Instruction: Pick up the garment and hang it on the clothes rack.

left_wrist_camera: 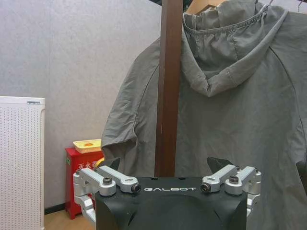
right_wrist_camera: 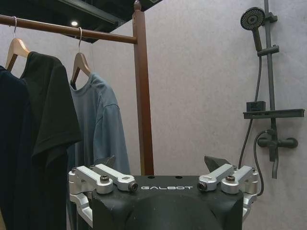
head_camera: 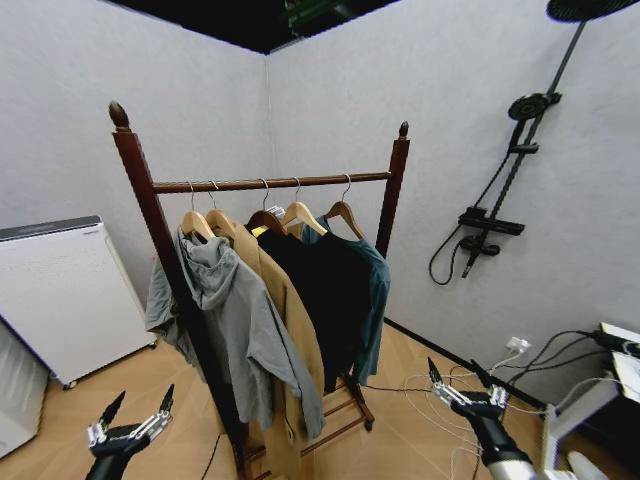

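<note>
The dark reddish-brown clothes rack (head_camera: 270, 184) stands in the room's corner with several garments on wooden hangers. The teal-blue garment (head_camera: 378, 290) hangs at the bar's far right end, next to the post, partly behind a black garment (head_camera: 325, 290). In the right wrist view the teal garment (right_wrist_camera: 103, 124) hangs beside the rack's post (right_wrist_camera: 142, 96). My left gripper (head_camera: 140, 405) is low, left of the rack, open and empty; its wrist view shows the gripper (left_wrist_camera: 164, 165) facing the near post (left_wrist_camera: 168, 96). My right gripper (head_camera: 457, 378) is low at the right, open and empty, and appears again as the gripper (right_wrist_camera: 160, 162).
A grey hooded sweatshirt (head_camera: 235, 330) and a tan coat (head_camera: 290, 320) hang at the rack's left end. A white appliance (head_camera: 60, 290) stands at the left wall, a black shower fixture (head_camera: 500, 220) on the right wall. Cables (head_camera: 470, 400) lie on the floor. A red box (left_wrist_camera: 81, 177) sits by the wall.
</note>
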Robot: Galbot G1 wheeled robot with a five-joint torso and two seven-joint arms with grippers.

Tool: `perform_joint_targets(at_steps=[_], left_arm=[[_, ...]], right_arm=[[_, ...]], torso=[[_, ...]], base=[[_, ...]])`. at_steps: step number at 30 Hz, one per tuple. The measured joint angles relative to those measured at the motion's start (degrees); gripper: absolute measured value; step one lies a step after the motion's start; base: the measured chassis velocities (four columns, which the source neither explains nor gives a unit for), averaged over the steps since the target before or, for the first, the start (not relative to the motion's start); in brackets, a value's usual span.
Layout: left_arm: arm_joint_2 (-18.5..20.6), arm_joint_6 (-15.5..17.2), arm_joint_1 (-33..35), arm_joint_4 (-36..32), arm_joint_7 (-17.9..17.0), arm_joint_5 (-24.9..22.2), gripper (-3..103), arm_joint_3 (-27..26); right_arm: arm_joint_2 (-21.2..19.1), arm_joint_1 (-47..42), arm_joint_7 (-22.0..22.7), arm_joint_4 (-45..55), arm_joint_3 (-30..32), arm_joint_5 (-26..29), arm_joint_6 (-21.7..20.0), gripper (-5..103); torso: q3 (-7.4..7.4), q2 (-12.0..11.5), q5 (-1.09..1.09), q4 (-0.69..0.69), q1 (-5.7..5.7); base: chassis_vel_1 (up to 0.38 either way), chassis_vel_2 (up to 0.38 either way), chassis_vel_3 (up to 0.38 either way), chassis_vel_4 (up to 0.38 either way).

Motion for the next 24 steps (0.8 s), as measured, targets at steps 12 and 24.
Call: perform_joint_targets(at_steps=[12,24], left_arm=[[0.0,0.0,0.0,0.0,0.0,0.0,100,0.0],[0.0,0.0,0.0,0.0,0.0,0.0,100,0.0]], right_arm=[[0.0,0.0,0.0,0.0,0.0,0.0,0.0,100],[0.0,0.0,-0.1,0.0,0.0,0.0,0.0,100]], torso=[[0.01,0.0,0.00,0.01,0.02],[-0.01,0.0,0.01,-0.01,-0.01]], base=[[0.030,-0.027,-0.030,0.028],[0.208,-0.203,-0.192,0.192]])
